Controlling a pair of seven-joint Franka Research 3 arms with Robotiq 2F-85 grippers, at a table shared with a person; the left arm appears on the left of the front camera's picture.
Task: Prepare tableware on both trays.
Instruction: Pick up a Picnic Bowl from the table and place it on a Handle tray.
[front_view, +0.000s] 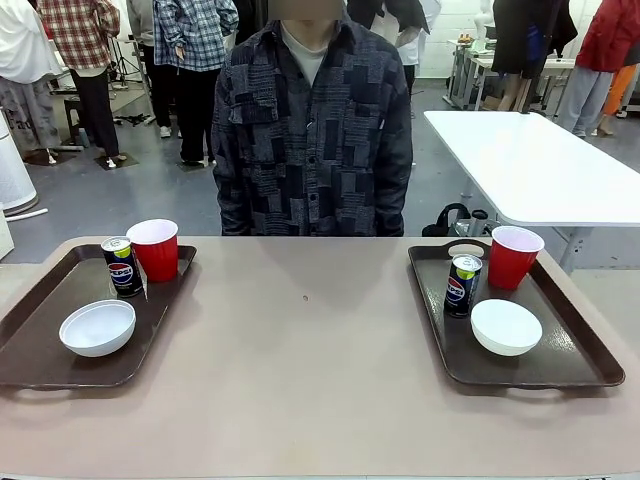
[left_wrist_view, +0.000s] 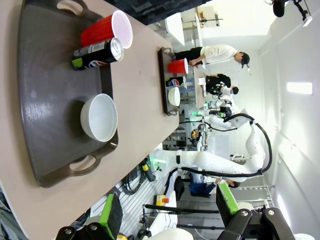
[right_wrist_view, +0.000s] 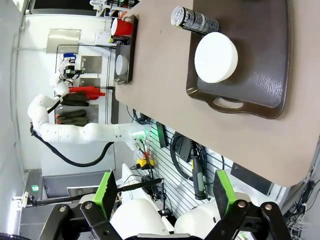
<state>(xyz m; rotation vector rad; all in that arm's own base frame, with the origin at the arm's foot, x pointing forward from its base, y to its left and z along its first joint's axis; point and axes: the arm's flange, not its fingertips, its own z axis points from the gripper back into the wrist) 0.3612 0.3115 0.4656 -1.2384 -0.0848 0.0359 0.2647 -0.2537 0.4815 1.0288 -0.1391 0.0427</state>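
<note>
On the left tray (front_view: 40, 350) we count one red cup (front_view: 155, 248) and one can (front_view: 122, 265) at the far edge, one bowl (front_view: 97, 327) toward the near edge. Right tray (front_view: 570, 362): cup (front_view: 514, 256), can (front_view: 462, 284), bowl (front_view: 505, 326), same layout. By our judgement both sets look complete, with little left to do. Between the trays the tabletop (front_view: 310, 370) is bare. Left gripper (left_wrist_view: 167, 215) and right gripper (right_wrist_view: 164, 197) hang beyond the near edge, spread wide, holding nothing.

Both arms are drawn back, left hand (left_wrist_view: 167, 212) and right hand (right_wrist_view: 164, 197) spread wide, holding nothing.
</note>
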